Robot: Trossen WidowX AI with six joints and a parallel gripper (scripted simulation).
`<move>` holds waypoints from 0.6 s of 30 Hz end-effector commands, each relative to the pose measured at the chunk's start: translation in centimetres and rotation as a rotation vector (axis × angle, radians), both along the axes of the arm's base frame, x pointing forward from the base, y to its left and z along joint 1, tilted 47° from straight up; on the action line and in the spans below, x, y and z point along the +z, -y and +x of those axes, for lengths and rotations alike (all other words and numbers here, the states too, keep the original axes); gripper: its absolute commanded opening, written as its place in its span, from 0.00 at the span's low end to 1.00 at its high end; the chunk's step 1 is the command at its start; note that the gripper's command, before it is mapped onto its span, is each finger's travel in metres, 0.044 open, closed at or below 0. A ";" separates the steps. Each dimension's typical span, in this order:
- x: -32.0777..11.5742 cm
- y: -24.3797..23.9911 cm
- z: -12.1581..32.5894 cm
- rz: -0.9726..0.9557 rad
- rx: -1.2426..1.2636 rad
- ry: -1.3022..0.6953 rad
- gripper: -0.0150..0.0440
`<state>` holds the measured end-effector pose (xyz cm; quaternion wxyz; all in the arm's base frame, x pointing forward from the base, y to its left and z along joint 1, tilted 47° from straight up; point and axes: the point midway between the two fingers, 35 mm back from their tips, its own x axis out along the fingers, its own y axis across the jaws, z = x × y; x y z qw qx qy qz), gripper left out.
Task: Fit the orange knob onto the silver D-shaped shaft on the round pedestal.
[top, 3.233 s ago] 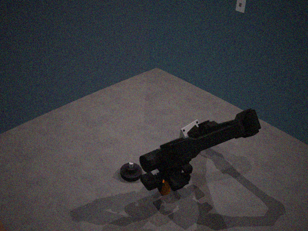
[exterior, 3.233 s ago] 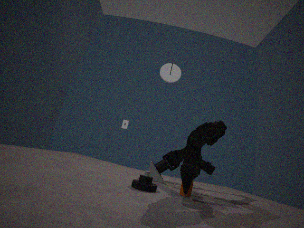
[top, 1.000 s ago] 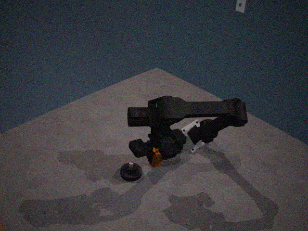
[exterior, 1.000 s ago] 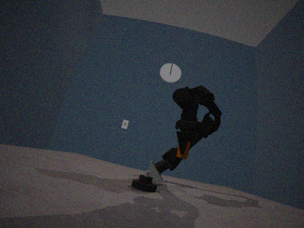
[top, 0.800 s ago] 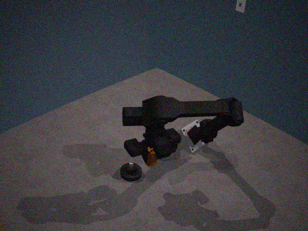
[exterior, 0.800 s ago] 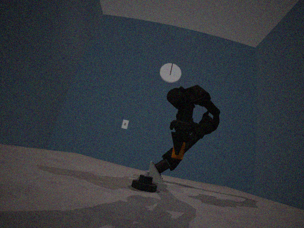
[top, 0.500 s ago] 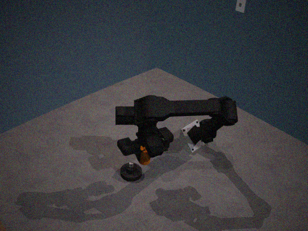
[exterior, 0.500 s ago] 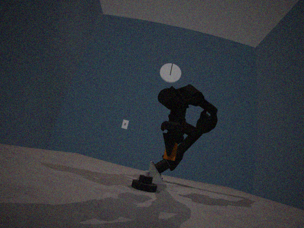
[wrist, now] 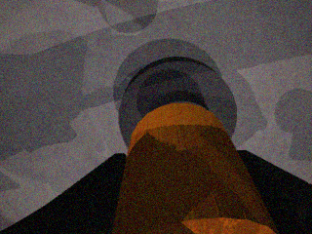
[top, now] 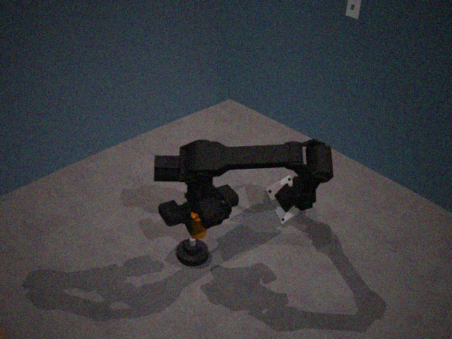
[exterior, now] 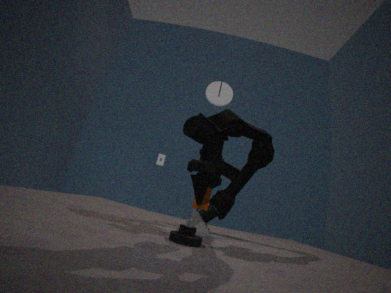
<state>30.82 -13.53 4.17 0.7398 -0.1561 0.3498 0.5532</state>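
My gripper (top: 195, 227) (exterior: 200, 201) (wrist: 181, 163) is shut on the orange knob (top: 199, 232) (exterior: 206, 198) (wrist: 180, 141), which looks slightly tilted in the top and exterior views. The dark round pedestal (top: 183, 258) (exterior: 185, 240) (wrist: 225, 112) stands below. Its short silver shaft (top: 192, 241) (exterior: 189, 222) points up. The knob is above the shaft top and apart from it, a little to the right of it in the top and exterior views. In the wrist view the knob hides the shaft and part of the pedestal. The knob's hole and the shaft's flat side cannot be made out.
The arm's white base plate (top: 282, 217) (exterior: 201, 225) is behind and to the right of the pedestal. The arm arches over from it. Dark arm shadows (top: 145, 295) lie across the floor, and the scene is dim and grainy.
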 end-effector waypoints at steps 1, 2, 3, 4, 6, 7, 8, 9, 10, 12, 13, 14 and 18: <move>-1.2 0.5 0.1 -0.003 0.009 0.005 0.25; -1.5 0.6 0.0 -0.003 0.010 0.005 0.25; -1.7 0.7 0.0 -0.002 0.011 0.005 0.25; -1.9 0.7 0.0 -0.002 0.012 0.005 0.25; -1.9 0.7 0.0 -0.003 0.016 0.009 0.25; -1.8 0.7 0.0 -0.004 0.022 0.015 0.25; -1.8 0.7 0.0 -0.005 0.030 0.024 0.25; -1.8 0.7 0.0 -0.008 0.041 0.035 0.25; -1.8 0.7 0.0 -0.010 0.053 0.048 0.25; -1.9 0.7 0.0 -0.017 0.086 0.081 0.25; -1.9 0.8 0.0 -0.020 0.104 0.099 0.25; -1.9 0.8 0.1 -0.025 0.125 0.121 0.25; -2.1 0.9 0.2 -0.042 0.208 0.207 0.25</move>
